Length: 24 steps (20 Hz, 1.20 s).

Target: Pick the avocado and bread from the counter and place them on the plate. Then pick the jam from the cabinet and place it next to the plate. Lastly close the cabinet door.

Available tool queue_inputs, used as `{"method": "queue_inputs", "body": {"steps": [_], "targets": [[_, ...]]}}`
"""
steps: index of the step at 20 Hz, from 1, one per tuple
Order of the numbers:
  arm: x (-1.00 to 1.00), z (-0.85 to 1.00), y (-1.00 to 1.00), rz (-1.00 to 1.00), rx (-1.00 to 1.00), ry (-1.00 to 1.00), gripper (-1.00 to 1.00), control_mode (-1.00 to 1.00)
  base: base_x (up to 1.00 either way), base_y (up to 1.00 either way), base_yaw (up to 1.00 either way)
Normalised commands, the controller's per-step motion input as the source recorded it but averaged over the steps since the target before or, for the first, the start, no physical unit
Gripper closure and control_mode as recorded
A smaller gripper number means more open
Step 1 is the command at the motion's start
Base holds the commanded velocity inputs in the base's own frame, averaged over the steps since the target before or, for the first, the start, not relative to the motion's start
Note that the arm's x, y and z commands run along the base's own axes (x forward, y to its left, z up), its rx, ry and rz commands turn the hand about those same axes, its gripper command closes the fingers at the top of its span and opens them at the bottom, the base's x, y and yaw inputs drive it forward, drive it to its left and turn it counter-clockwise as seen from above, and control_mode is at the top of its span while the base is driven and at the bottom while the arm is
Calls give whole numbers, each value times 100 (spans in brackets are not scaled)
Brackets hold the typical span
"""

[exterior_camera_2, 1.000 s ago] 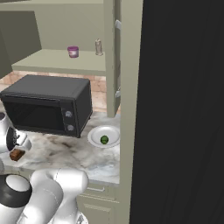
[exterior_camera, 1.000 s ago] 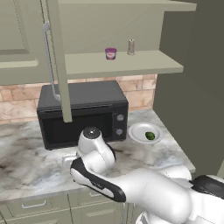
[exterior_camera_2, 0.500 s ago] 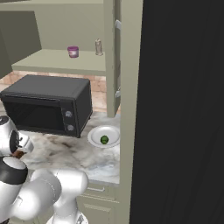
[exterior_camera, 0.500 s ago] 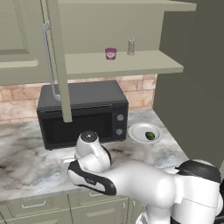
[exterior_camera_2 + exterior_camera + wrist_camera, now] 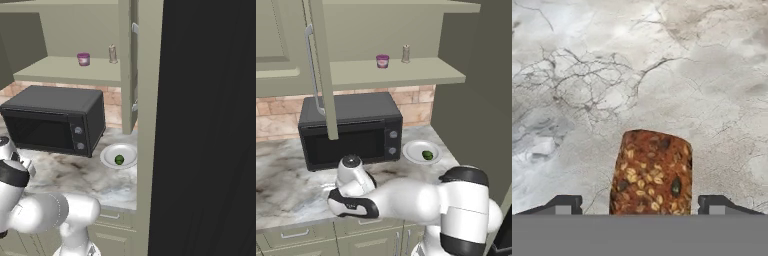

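A: What does the arm look like from the left base view?

B: Glossy white, with fat rounded segments like swollen tubes. A dark, near-black band wraps it near the wrist, and another dark ring caps the big joint on the right.

A: Anything at the far end?

B: A rounded white knob with a dark grey disc on top.

A: And from the right base view?

B: Same white shells, with a black collar at the left edge.

A: The hand view?

B: Two small dark fingertips, squared off, each with a paler grey patch on its face.
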Motion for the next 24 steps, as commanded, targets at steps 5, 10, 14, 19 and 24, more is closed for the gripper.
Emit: {"method": "queue_inputs", "body": {"steps": [5, 10, 14, 19, 24], "targets": [[-2, -2, 2, 0, 0, 2, 100, -100, 0, 0, 0], [-12, 17, -37, 0, 1, 0, 100, -100, 0, 0, 0], [-1, 57, -63, -1, 0, 0, 100, -100, 0, 0, 0], [1, 39, -63, 0, -2, 0, 100, -100, 0, 0, 0], [0, 15, -62, 0, -5, 0, 100, -100, 0, 0, 0]]}}
